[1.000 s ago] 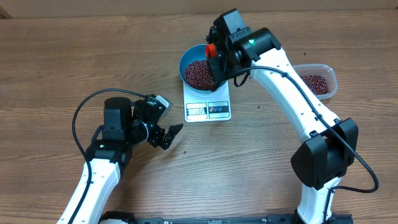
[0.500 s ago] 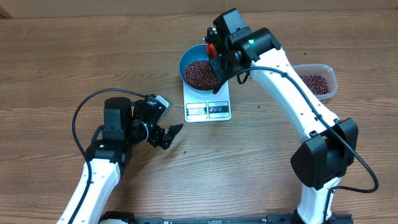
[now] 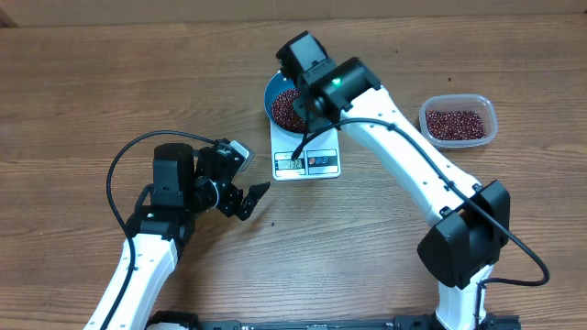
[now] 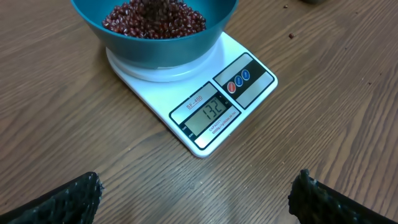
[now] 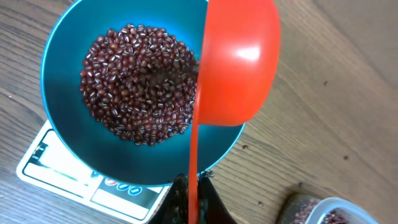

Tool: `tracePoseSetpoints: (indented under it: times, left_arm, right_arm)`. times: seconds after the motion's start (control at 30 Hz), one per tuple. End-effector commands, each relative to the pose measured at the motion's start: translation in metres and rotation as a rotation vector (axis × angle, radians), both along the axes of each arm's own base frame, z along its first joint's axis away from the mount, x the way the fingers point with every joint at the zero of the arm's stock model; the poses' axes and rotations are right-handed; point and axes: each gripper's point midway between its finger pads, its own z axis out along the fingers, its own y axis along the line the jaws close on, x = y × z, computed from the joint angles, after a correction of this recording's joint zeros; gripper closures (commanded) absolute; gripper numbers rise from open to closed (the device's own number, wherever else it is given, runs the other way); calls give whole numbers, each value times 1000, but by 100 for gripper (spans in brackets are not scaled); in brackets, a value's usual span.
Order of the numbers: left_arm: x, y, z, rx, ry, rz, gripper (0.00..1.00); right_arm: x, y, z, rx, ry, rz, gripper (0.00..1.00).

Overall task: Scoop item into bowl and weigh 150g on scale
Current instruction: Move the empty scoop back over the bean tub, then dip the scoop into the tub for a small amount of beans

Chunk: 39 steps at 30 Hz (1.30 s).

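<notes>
**Sideways, orange-red plastic scoop hangs over round teal-blue bowl**

The right gripper has its jaws clamped on the scoop's handle, the cup turned on edge above the bowl's rim. A heap of small dark red-brown beans lies in the bowl, which sits on the small white square kitchen scale, its display apparently reading 132. The left gripper faces the scale, jaws spread wide. A clear plastic tub of more beans stands on the wooden surface on the right arm's side.
</notes>
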Motion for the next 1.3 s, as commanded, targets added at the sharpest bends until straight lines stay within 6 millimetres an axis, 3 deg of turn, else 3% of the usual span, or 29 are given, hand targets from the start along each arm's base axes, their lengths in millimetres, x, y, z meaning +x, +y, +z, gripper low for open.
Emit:
tracePoseSetpoints:
  times: [0.0,0.2,0.33,0.43,0.5,0.63,0.77,0.93,1.1,1.27]
  left_arm:
    - [-1,-4,1,-11,5,-8,0]
    - [-1,-4,1,-11,5,-8,0]
    - [-1,-4,1,-11,5,-8,0]
    - [-1,-4,1,-11,5,-8,1]
    - [-1,-4,1,-12,4,-8,0]
    - [-1,-4,1,-11,4,-8,0]
    - [-1,-4,1,-12,4,-8,0]
    - [-1,-4,1,-11,5,-8,1]
    - [-1,-4,1,-11,5,-8,0]
    - [-1,-4,1,-11,4,-8,0]
  right_arm:
    - [9,-5,16,-30,-67,-22,96]
    - [10,-3,21,26,-56,-14,96]
    - [10,-11,51,201,-41,-9,96]
    - [8,-38,78,326,-30,-31,96]
    - [6,-65,94,384,-25,-71,96]
    - [0,-141,105,417,-6,-227,96]
    - [-11,-207,91,404,65,-391,96]
    - [-27,-262,58,379,177,-533,96]
    - [-41,-283,18,366,263,-590,96]
    - [-44,-289,-20,340,299,-587,96]
